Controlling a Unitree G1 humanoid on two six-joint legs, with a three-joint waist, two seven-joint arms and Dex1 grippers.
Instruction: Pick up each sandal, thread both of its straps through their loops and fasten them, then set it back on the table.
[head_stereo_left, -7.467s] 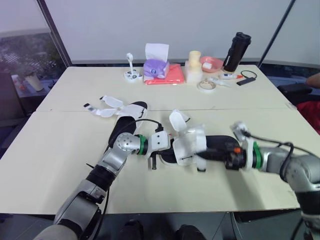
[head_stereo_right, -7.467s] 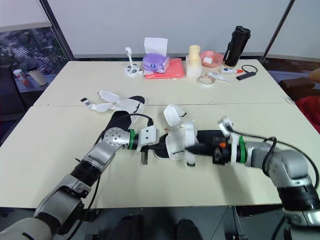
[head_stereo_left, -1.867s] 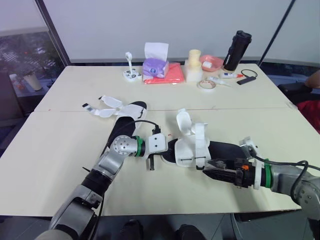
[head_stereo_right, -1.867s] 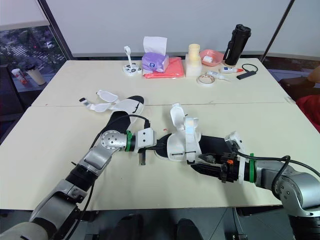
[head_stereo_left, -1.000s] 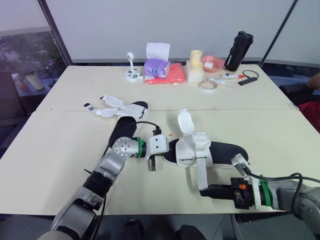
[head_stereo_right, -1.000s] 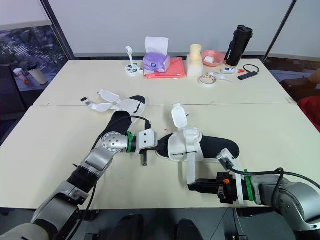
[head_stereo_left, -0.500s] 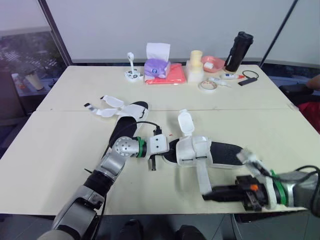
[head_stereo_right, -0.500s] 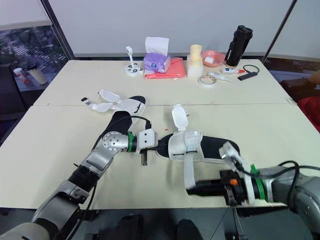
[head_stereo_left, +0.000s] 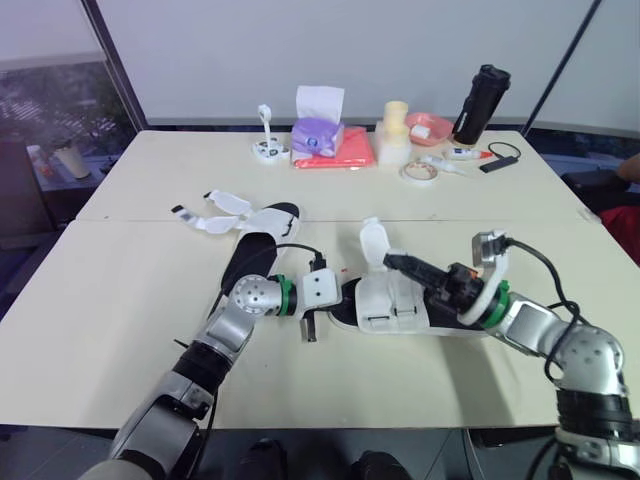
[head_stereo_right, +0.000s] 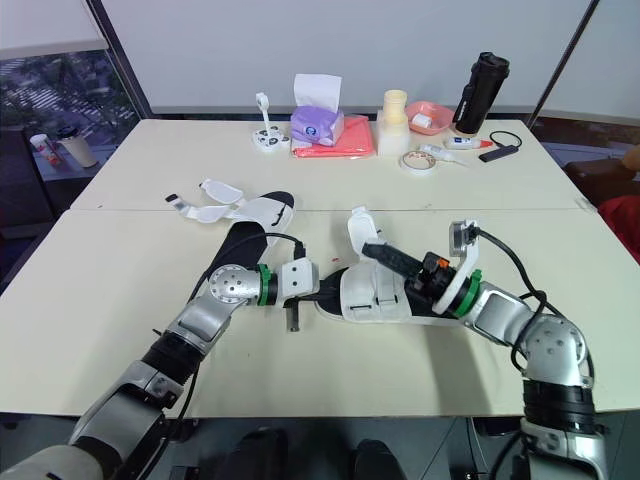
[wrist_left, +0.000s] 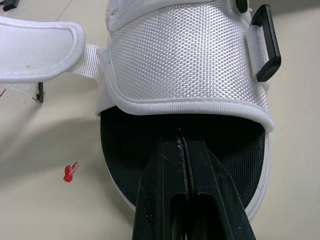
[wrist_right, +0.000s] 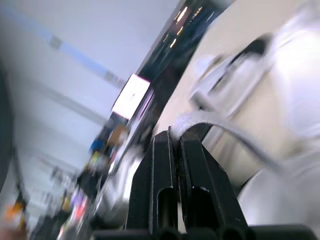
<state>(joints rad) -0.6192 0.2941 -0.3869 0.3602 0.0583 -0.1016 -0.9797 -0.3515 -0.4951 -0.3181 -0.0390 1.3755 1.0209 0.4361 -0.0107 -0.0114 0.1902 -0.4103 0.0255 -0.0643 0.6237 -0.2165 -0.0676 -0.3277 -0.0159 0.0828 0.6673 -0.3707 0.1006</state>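
A black-soled sandal (head_stereo_left: 395, 300) with a white upper lies flat at mid-table. My left gripper (head_stereo_left: 340, 297) is shut, empty, over the toe end of its sole (wrist_left: 182, 150). My right gripper (head_stereo_left: 392, 262) hovers over the upper, shut on the end of one white strap (wrist_right: 220, 127) that is folded back across the upper. The sandal's other strap flap (head_stereo_left: 372, 240) sticks up loose on the far side. The black plastic loop (wrist_left: 264, 45) sits on the side of the upper. A second sandal (head_stereo_left: 262, 222) lies behind to the left, with its straps (head_stereo_left: 215, 205) spread open.
Along the table's far edge stand a tissue box (head_stereo_left: 318, 128), a red cloth (head_stereo_left: 340, 150), a cream cup stack (head_stereo_left: 392, 130), a pink bowl (head_stereo_left: 425, 128), a tape roll (head_stereo_left: 415, 172) and a black bottle (head_stereo_left: 480, 92). A seam crosses the tabletop (head_stereo_left: 120, 290) behind the mid-table sandal.
My right gripper has swung from the table's front edge up and back over the sandal, carrying the strap across the upper. The left gripper has stayed shut and still at the toe.
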